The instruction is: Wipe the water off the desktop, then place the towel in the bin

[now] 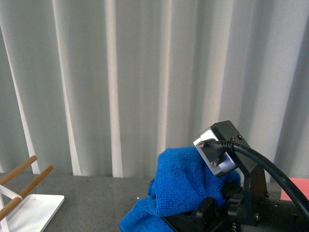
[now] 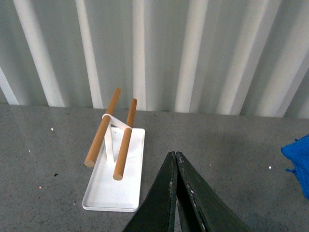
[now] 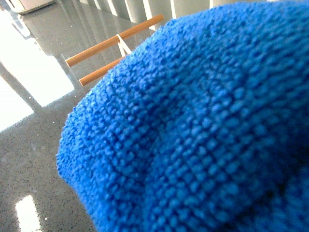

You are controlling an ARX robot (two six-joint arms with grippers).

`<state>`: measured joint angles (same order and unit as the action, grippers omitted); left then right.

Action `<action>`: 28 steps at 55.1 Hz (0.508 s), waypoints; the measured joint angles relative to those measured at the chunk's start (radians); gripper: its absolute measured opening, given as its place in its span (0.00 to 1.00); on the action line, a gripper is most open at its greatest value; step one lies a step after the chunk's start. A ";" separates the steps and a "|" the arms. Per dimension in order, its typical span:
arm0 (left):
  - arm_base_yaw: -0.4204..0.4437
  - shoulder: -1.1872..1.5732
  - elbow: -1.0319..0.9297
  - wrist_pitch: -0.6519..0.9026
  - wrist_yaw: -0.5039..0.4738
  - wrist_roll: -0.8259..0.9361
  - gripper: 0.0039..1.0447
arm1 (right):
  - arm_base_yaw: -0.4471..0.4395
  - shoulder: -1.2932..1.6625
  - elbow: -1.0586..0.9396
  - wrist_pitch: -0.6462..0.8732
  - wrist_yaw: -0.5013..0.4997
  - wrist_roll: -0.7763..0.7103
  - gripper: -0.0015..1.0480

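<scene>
The blue towel (image 1: 178,186) hangs bunched up over the dark grey desktop (image 1: 96,193) at the lower right of the front view. My right gripper (image 1: 206,211) is shut on it, and the cloth hides its fingers. The towel (image 3: 203,125) fills most of the right wrist view. My left gripper (image 2: 175,157) is shut and empty, its tips pressed together above the desktop (image 2: 231,154). A towel edge (image 2: 299,162) shows in that view too. A corner of the salmon-pink bin (image 1: 298,186) shows at the right edge, behind my right arm.
A flat white tray (image 1: 36,208) with two wooden rods (image 1: 24,181) stands at the left. It also shows in the left wrist view (image 2: 116,193), close beside my left gripper. A pleated grey-white curtain (image 1: 145,72) closes off the back.
</scene>
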<state>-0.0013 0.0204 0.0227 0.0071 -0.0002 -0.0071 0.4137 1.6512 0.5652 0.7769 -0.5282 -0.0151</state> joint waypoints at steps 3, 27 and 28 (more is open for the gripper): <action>0.000 -0.016 0.000 -0.001 0.000 0.000 0.03 | 0.000 0.000 -0.002 0.000 0.000 0.000 0.06; 0.000 -0.017 0.000 -0.006 0.000 0.000 0.49 | -0.030 0.029 0.027 -0.309 0.127 -0.157 0.06; 0.000 -0.017 0.000 -0.006 0.000 0.000 0.51 | -0.035 0.040 0.028 -0.341 0.129 -0.177 0.06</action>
<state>-0.0013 0.0032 0.0227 0.0006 0.0002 -0.0074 0.3782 1.6909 0.5930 0.4355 -0.3996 -0.1917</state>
